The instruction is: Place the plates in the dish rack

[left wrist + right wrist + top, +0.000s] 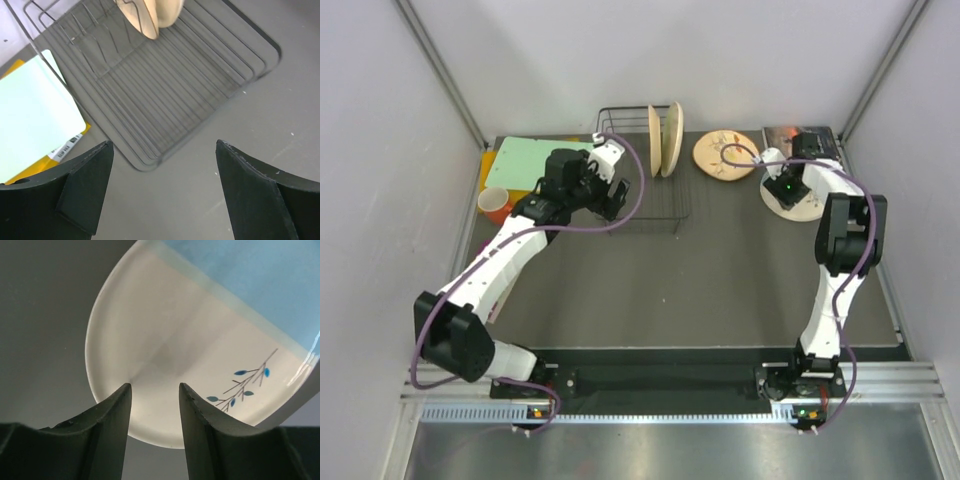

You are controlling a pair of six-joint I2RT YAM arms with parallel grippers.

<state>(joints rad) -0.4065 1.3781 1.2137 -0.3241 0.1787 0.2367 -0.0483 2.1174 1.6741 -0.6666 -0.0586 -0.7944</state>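
The black wire dish rack (642,195) stands at the back centre. Two plates stand on edge in its far end, a cream one (654,140) and a tan one (672,138). A patterned peach plate (720,157) lies flat to the right of the rack. My left gripper (610,198) hangs wide open over the rack's near end (175,85), holding nothing. My right gripper (155,386) points down at the light blue and white plate (190,315) lying at the right (805,205). Its jaws are narrowed but apart, both tips over the plate's white face, with nothing clamped between them.
A green folder (525,160) on a yellow board lies left of the rack, also in the left wrist view (35,115). An orange cup (493,203) stands by the table's left edge. A dark box (800,140) sits at the back right. Walls close in on both sides.
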